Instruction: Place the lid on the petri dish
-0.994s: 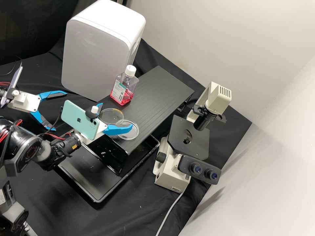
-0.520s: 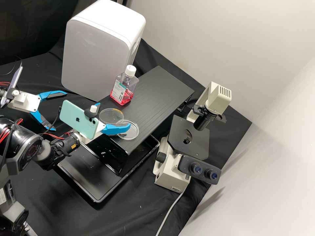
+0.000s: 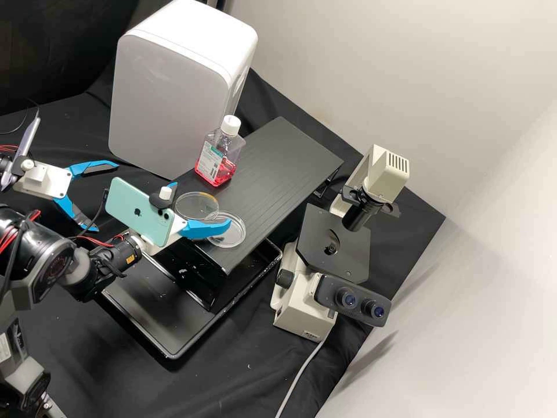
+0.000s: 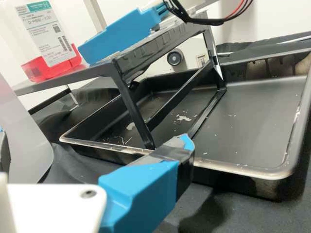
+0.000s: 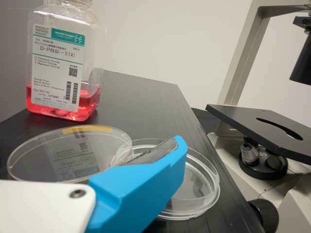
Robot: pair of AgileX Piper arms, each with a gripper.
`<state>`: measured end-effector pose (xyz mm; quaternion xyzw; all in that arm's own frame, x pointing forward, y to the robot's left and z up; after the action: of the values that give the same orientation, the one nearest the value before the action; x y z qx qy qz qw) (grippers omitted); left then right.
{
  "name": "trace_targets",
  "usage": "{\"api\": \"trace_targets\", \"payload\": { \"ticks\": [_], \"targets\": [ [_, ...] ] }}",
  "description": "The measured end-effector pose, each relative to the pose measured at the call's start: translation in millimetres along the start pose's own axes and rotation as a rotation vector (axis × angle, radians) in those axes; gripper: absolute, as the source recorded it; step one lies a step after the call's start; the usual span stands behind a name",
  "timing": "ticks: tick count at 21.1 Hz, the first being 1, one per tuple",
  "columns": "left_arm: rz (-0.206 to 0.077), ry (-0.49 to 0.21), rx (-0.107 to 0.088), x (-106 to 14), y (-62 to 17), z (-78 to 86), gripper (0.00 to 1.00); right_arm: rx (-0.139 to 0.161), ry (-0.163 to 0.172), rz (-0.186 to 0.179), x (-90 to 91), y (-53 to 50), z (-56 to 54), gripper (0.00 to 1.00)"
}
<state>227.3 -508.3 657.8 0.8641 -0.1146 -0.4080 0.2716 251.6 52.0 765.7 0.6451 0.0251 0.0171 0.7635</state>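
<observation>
Dark grey arms [image 3: 40, 264], white pincers [image 3: 103, 196], bright blue fingers [image 3: 87, 168].

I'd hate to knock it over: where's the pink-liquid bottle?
In the high view the bottle stands at the black platform's left edge, right beside the white box.

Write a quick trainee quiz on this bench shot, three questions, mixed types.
1. True or false: the bottle holds blue liquid.
2. The two clear dishes rest on: A) the raised black platform; B) the tray below; C) the microscope stage.
3. Fill in: the bottle's cap is ___.
Key: 1 false, the liquid is red. 2 A. 3 white.
</observation>
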Motion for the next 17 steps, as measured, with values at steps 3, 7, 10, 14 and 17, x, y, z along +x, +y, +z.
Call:
{"api": "trace_targets", "payload": {
  "ticks": [3, 7, 10, 14, 17],
  "targets": [
    [0.000, 0.000, 0.000, 0.0, 0.0, 0.0, 1.00, 0.000, 0.005, -0.002, 0.2, 0.3, 0.3, 0.00],
    [0.000, 0.000, 0.000, 0.0, 0.0, 0.0, 1.00, -0.001, 0.008, -0.004, 0.2, 0.1, 0.0, 0.00],
    [0.000, 0.000, 0.000, 0.0, 0.0, 0.0, 1.00, -0.001, 0.008, -0.004, 0.2, 0.1, 0.0, 0.00],
    [0.000, 0.000, 0.000, 0.0, 0.0, 0.0, 1.00, -0.001, 0.008, -0.004, 0.2, 0.1, 0.0, 0.00],
    [0.000, 0.000, 0.000, 0.0, 0.0, 0.0, 1.00, -0.001, 0.008, -0.004, 0.2, 0.1, 0.0, 0.00]
  ]
}}
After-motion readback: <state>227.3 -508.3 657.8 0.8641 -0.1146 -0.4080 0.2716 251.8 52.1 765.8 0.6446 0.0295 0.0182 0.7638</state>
